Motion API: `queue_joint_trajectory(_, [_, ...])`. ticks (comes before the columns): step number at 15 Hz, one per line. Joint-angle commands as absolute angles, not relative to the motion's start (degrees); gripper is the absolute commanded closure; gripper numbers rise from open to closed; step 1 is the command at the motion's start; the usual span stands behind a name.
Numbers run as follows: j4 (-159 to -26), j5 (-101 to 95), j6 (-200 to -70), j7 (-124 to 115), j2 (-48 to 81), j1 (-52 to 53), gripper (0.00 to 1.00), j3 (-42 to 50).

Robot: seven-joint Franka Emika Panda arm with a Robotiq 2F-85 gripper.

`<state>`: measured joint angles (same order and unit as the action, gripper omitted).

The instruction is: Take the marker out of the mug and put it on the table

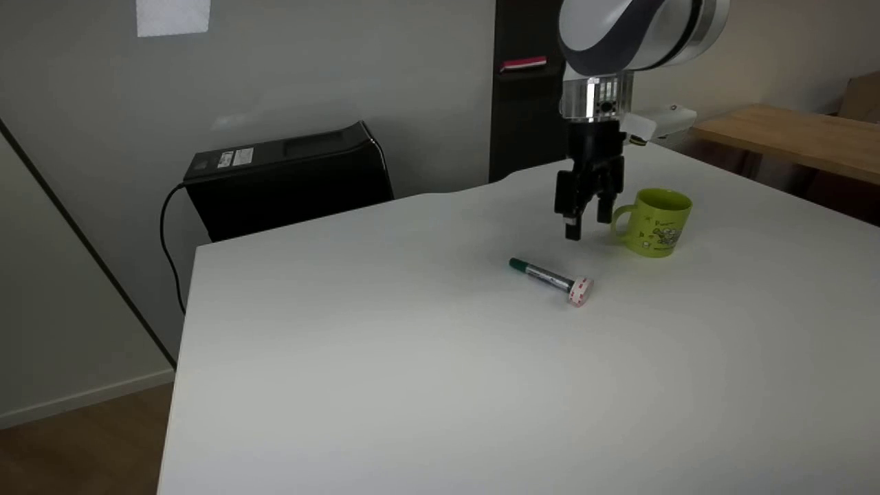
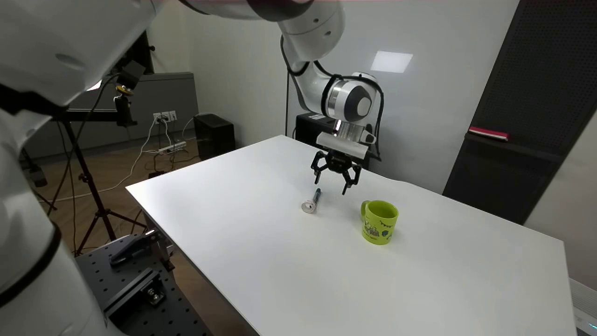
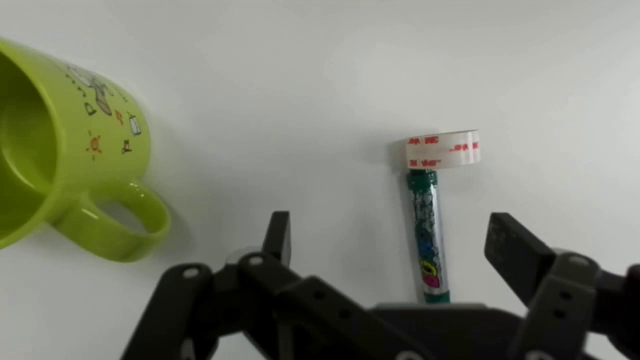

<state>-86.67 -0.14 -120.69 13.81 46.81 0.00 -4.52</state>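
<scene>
The white table (image 1: 357, 385) carries mug (image 1: 658, 230), tape (image 3: 444, 149) and marker (image 3: 427, 235), the gripper (image 2: 330, 185) above is spread wide and empty, and by the wall (image 1: 344, 62) is perhaps a computer (image 1: 292, 196).

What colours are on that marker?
The marker has green ends and a silvery barrel with multicoloured print; clearest in the wrist view.

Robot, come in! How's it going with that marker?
Gripper open, empty. Marker on table, outside mug. Tape roll at marker's end, probably not in the way.

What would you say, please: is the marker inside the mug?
No, in the wrist view the marker lies on the table, outside the mug.
</scene>
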Motion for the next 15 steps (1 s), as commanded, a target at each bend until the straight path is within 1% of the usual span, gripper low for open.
queue_joint_trajectory(1, [-86.7, -0.07, -120.7, 3.96, 44.3, 2.0, 0.0, -1.92])
queue_joint_trajectory(6, [-86.28, -0.64, -119.42, -4.51, 43.22, 3.95, 0.0, -0.21])
queue_joint_trajectory(7, [-86.27, -0.61, -118.44, -4.43, 43.09, 3.99, 0.0, -0.34])
queue_joint_trajectory(8, [-86.12, -0.07, -120.24, -1.25, 44.28, 2.91, 0.0, -1.29])
queue_joint_trajectory(15, [-86.14, -0.06, -120.31, -1.08, 44.63, 2.98, 0.0, -1.33])
